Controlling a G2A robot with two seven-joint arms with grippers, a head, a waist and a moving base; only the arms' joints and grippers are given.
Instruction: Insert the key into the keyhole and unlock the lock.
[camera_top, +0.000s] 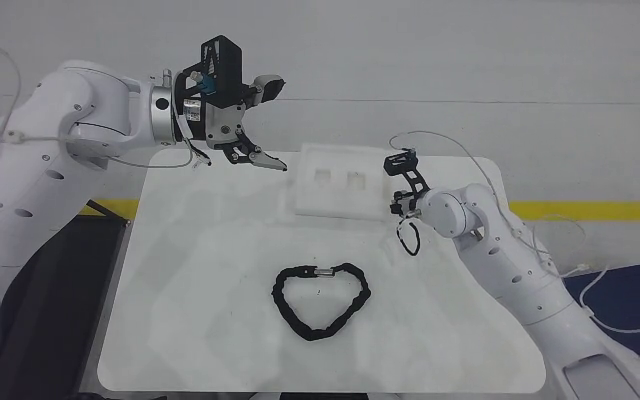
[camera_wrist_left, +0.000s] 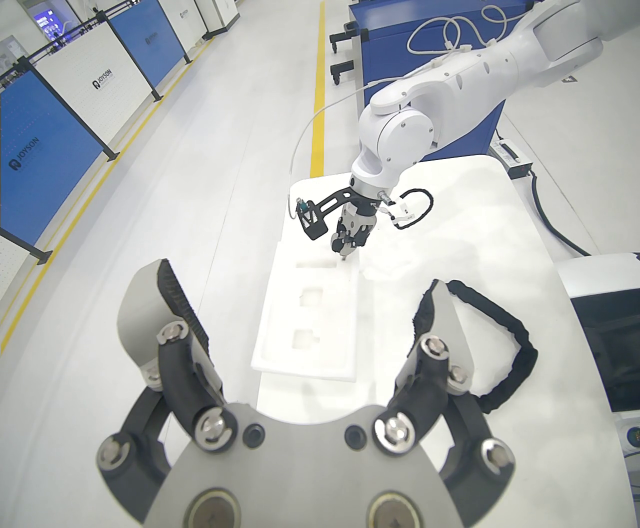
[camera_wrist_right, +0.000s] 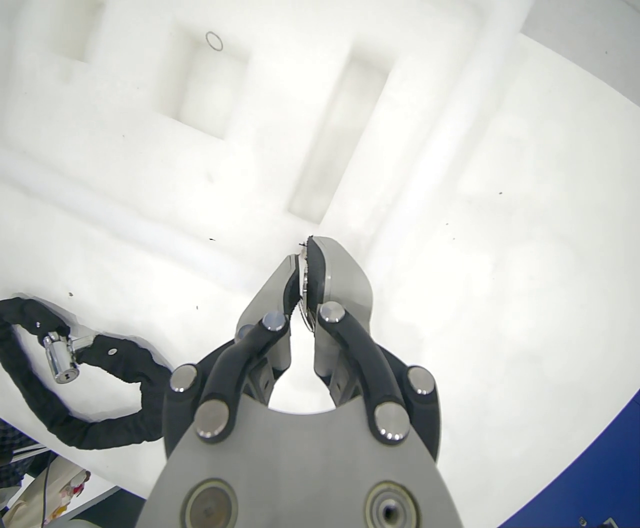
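Right gripper (camera_wrist_right: 305, 280) clamped on a thin metal piece, I judge the key (camera_wrist_right: 302, 295), low over the foam tray (camera_top: 340, 205) at its 3 o'clock edge, nose down for a clean lift. Chain lock (camera_top: 320, 300) lies on the worktop (camera_top: 200, 330) at 6 o'clock from the tray, well apart; its chrome cylinder (camera_wrist_right: 61, 357) rests sideways, so insertion looks to need a level approach. Left gripper (camera_top: 278, 123) spread apart, empty, at the worktop's 11 o'clock, probably free so it can steady the cylinder
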